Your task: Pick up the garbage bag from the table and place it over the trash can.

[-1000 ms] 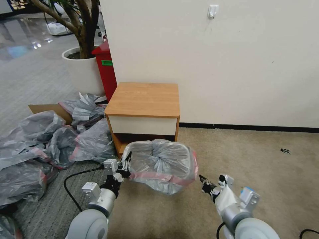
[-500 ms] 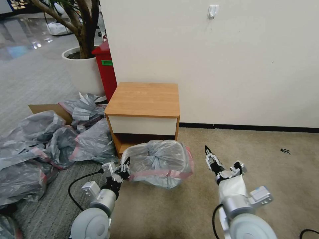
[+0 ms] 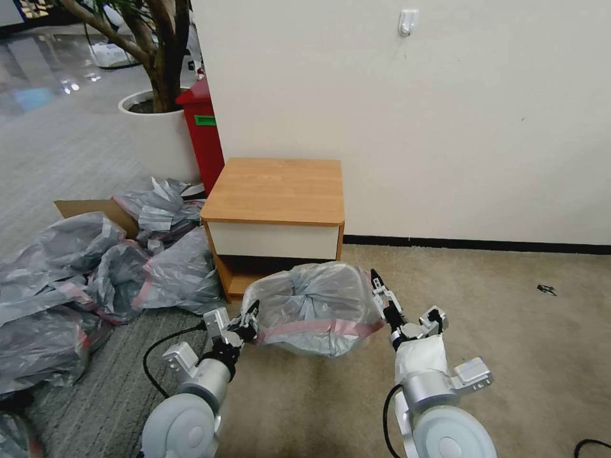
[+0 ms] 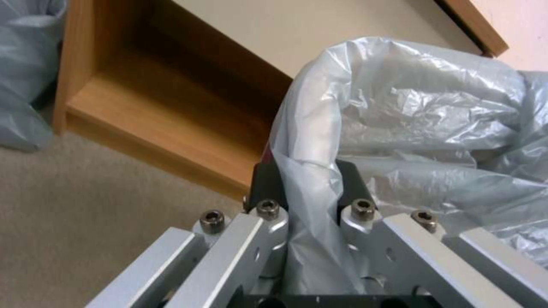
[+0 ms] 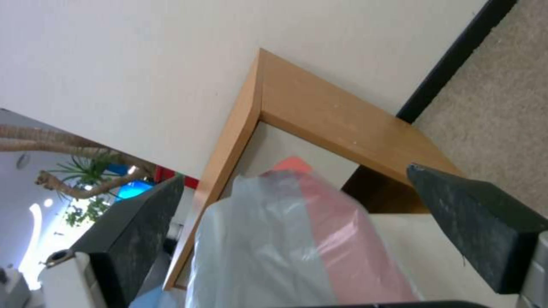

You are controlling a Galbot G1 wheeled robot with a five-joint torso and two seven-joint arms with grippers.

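You have the garbage bag (image 3: pixel 312 305) stretched over the trash can (image 3: pixel 299 348) on the carpet, directly in front of the nightstand (image 3: pixel 275 191). The pink-red band (image 3: pixel 318 327) runs around the can's outer wall, approx. halfway down; only a sliver of beige can shows through the film below it. Bag film bunches into a knot-like gather at the centre of the opening. Can contents: cannot tell, the film covers the mouth.

L pincer (image 3: pixel 249 321) sits at the left rim of the can. In the left wrist view its black pads (image 4: pixel 268 182) are clamped onto a fold of grey film (image 4: pixel 308 171) running up between them, i.e. closed on the bag (image 4: pixel 434 128).

R pincer (image 3: pixel 380 294) is at the right rim, pointing up along the can's side. In the right wrist view its two black fingers (image 5: pixel 479 222) stand wide apart, with the band edge of the bag (image 5: pixel 297 239) lying between them, not squeezed.

The tabletop of the nightstand is bare wood; white drawer front closed; lower shelf (image 4: pixel 165 128) shows open behind the can.

Ref.: heap of other grey bags (image 3: pixel 83 280) lies on the floor to the left, partly over a cardboard box (image 3: pixel 95 208). Red cabinet (image 3: pixel 202 130) and white plant pot (image 3: pixel 159 137) stand behind it.
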